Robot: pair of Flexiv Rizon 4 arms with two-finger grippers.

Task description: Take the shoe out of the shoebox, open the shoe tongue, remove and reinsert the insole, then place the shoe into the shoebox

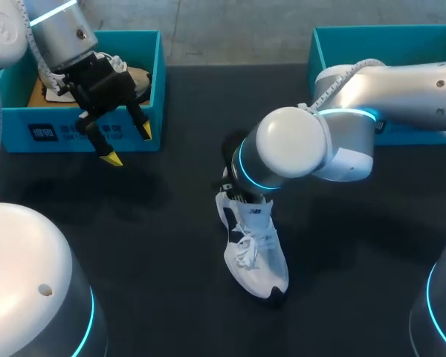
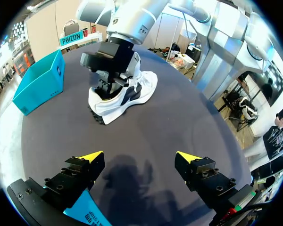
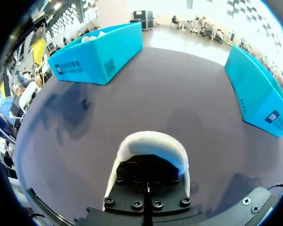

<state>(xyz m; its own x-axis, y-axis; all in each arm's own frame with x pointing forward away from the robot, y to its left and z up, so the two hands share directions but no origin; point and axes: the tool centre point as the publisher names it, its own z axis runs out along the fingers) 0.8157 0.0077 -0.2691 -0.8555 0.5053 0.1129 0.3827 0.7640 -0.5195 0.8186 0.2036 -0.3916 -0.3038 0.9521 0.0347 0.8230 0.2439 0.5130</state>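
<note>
Shoe point(image 1: 254, 251): white trainer, dark side panels, white laces; stands upright on its sole mid-surface, outside both boxes, toe toward the robot's side

Right pincer point(image 2: 107, 84): set down at the shoe's heel opening, with the white heel collar curving just ahead of it in the right wrist view; it is clenched, the tips hidden

Left pincer point(image 1: 126, 146): released, yellow tips wide apart, nothing between them; hangs at the front wall of the left shoebox point(image 1: 59, 134), well apart from the shoe

Left shoebox: teal, open-topped, far left corner; pale contents partly hidden by the left arm

Right shoebox point(image 1: 372, 31): teal, open-topped, far right corner

Surface point(image 1: 156, 245): dark, matte
</note>
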